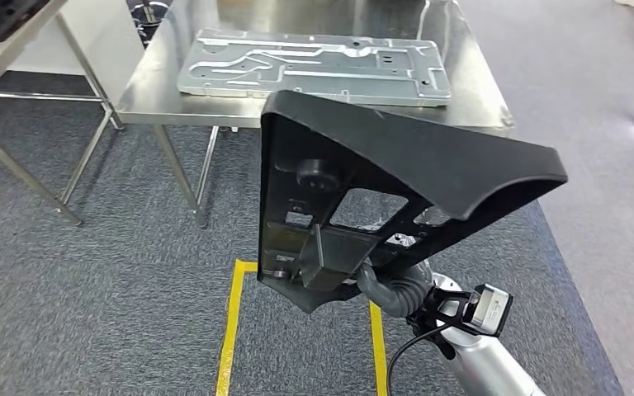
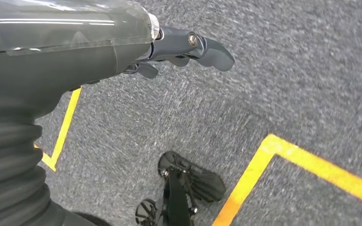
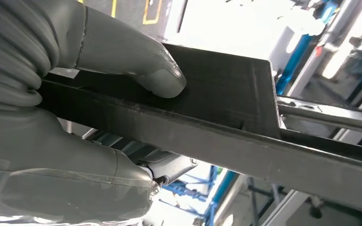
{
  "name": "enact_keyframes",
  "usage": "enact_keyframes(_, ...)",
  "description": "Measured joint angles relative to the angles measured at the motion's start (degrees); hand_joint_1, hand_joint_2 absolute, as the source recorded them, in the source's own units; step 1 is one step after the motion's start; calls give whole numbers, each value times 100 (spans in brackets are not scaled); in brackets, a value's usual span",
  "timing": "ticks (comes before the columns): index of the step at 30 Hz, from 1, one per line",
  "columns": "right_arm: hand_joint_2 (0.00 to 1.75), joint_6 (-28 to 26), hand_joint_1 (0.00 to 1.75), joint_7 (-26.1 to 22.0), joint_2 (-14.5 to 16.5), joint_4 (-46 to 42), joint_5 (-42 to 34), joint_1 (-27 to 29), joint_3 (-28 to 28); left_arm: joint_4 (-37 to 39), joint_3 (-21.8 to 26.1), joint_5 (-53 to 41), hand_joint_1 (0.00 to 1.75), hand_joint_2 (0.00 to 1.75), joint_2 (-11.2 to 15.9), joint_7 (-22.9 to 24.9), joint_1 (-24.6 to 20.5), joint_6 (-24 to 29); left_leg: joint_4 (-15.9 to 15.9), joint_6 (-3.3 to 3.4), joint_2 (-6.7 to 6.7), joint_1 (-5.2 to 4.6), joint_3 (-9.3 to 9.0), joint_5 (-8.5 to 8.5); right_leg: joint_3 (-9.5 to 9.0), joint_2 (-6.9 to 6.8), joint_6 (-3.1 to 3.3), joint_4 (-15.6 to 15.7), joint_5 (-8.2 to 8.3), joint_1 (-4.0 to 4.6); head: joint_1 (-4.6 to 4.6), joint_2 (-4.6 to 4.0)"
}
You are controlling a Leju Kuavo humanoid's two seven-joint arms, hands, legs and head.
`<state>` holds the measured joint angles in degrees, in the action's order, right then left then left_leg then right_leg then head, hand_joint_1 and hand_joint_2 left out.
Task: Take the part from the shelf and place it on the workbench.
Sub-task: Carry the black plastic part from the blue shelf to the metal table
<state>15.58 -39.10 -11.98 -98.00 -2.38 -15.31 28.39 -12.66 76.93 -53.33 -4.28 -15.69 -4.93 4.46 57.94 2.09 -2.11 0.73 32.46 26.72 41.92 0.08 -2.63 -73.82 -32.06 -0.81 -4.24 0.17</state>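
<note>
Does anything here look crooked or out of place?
Only the black part: it rides tilted, held at its lower end by the right hand. The silver plate lies flat on the workbench.

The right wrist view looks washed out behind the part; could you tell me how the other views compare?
Right wrist view: background blown out white, black part dark under the right hand. Head view: even light, soft glare on the steel workbench. Left wrist view: carpet streaked by blur.

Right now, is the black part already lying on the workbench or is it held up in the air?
Held up. The right hand grips the black part by its lower edge, above the carpet, short of the workbench.
</note>
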Motion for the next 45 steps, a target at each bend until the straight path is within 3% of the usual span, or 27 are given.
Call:
enact_keyframes(2,175,-5,175,-1,-8,16,0,-7,0,0,-1,-7,0,175,-11,1,-5,0,-1,-18,-109,-9,-35,24,-393,-128,51,734,387,23,0,0)
enact_keyframes(4,175,-18,175,-1,-17,22,-1,-35,1,0,-1,-19,0,175,-24,6,-6,-2,7,-64,-208,-41,-64,58,-748,-328,135,1425,618,89,0,0)
enact_keyframes(5,175,-25,175,0,-19,26,-1,-50,1,0,-1,-26,0,175,-27,9,-8,-5,8,-90,-257,-54,-74,73,-812,-379,170,1571,642,116,0,0)
enact_keyframes(7,175,-33,175,2,-20,33,-1,-73,3,0,-1,-38,0,175,-28,30,-23,-31,-5,-146,-358,-71,-98,94,-805,-287,223,1614,642,123,0,0)
enact_keyframes(8,175,-44,175,5,-21,36,2,-86,3,0,-1,-42,0,175,-26,46,-34,-54,12,-179,-343,-68,-106,122,-814,-241,251,1635,656,106,0,0)
enact_keyframes(10,175,-92,175,14,-22,39,10,-150,8,0,-2,-49,0,175,-17,77,-49,-104,296,-238,-132,-58,3,317,-841,-167,324,1682,683,63,0,0)
enact_keyframes(12,175,-147,175,26,-22,40,23,-214,14,0,-3,-52,0,175,-12,104,-44,-139,1031,-269,110,-39,355,681,-850,-106,371,1690,675,55,0,0)
enact_keyframes(13,175,-169,175,32,-21,40,29,-229,19,0,-3,-53,0,175,-12,117,-37,-150,1420,-280,152,-35,557,820,-853,-68,383,1688,665,60,0,0)
enact_keyframes(14,175,-190,175,38,-21,41,36,-234,24,0,-2,-50,0,175,-11,126,-29,-157,1658,-287,163,-32,695,851,-861,-30,388,1686,648,65,0,0)
enact_keyframes(15,175,-212,175,44,-22,41,42,-235,32,0,-2,-46,0,175,-10,129,-24,-160,1675,-288,163,-30,731,759,-878,8,386,1683,628,68,0,0)
enact_keyframes(17,175,-252,175,51,-22,40,54,-241,51,0,-1,-43,0,175,-5,122,-24,-162,1072,-267,164,-25,489,319,-941,65,363,1668,573,67,0,0)
enact_keyframes(19,175,-300,175,58,-22,38,71,-255,65,0,-2,-49,0,175,3,102,-32,-162,346,-213,177,-31,154,37,-991,98,316,1640,509,80,0,0)
enact_keyframes(21,175,-345,175,73,-22,28,86,-264,70,0,-3,-57,0,175,7,82,-39,-163,62,-144,187,-46,27,42,-999,117,251,1608,484,96,0,0)
enact_keyframes(24,175,-392,175,98,-26,-23,94,-263,70,0,-8,-69,0,175,7,76,-36,-168,-14,-31,186,-29,-82,77,-972,100,150,1450,460,91,1,0)
enact_keyframes(26,175,-418,175,108,-32,-73,98,-271,67,-1,-10,-75,0,175,10,75,-40,-170,-42,17,180,-11,-182,120,-724,63,99,1000,281,69,3,0)
enact_keyframes(29,175,-429,175,110,-36,-101,99,-243,68,-2,-10,-82,0,175,14,75,-39,-170,-44,21,179,-10,-316,247,-7,35,37,7,-12,18,4,0)
enact_keyframes(30,175,-428,175,111,-36,-102,100,-231,70,-1,-10,-85,0,175,15,76,-32,-170,-44,12,181,-9,-384,301,122,26,23,-59,28,8,4,0)
enact_keyframes(31,175,-428,175,111,-37,-104,101,-226,70,-1,-10,-87,0,175,14,77,-26,-170,-44,-1,182,-7,-465,361,145,16,21,78,157,1,4,0)
enact_keyframes(33,175,-428,175,116,-39,-111,101,-228,69,0,-10,-87,0,175,10,79,-21,-171,-50,-35,180,-4,-648,506,-21,-15,58,800,688,4,5,0)
enact_keyframes(35,175,-429,175,141,-42,-119,93,-235,68,-1,-10,-85,0,175,8,78,-36,-172,-75,-95,174,-10,-779,640,-164,-49,131,1333,1033,48,2,0)
enact_keyframes(36,175,-429,175,164,-43,-130,89,-241,68,-1,-10,-84,0,175,10,77,-45,-173,-90,-131,167,-15,-836,681,-188,-51,171,1425,1082,70,3,0)
enact_keyframes(38,175,-431,175,228,-42,-170,82,-270,65,-2,-13,-87,0,175,17,70,-66,-180,-79,-213,152,-20,-913,663,-266,-22,255,1433,971,82,3,0)
enact_keyframes(40,175,-437,175,288,-37,-223,80,-303,61,-2,-19,-99,0,175,30,61,-82,-192,278,-274,154,-10,-786,534,-418,1,335,1493,887,67,3,0)
enact_keyframes(42,175,-446,175,341,-25,-278,81,-314,61,-2,-28,-120,0,175,39,58,-99,-203,1002,-307,162,3,-337,538,-580,8,390,1547,786,63,3,0)
enact_keyframes(44,175,-458,175,391,-11,-323,99,-300,66,-1,-37,-133,0,175,39,59,-86,-208,1554,-324,164,-2,170,915,-752,26,419,1560,638,75,1,0)
enact_keyframes(45,175,-467,175,409,-3,-344,110,-281,68,-1,-41,-136,0,175,40,59,-71,-208,1640,-320,165,-5,351,1150,-854,41,426,1562,557,86,1,0)
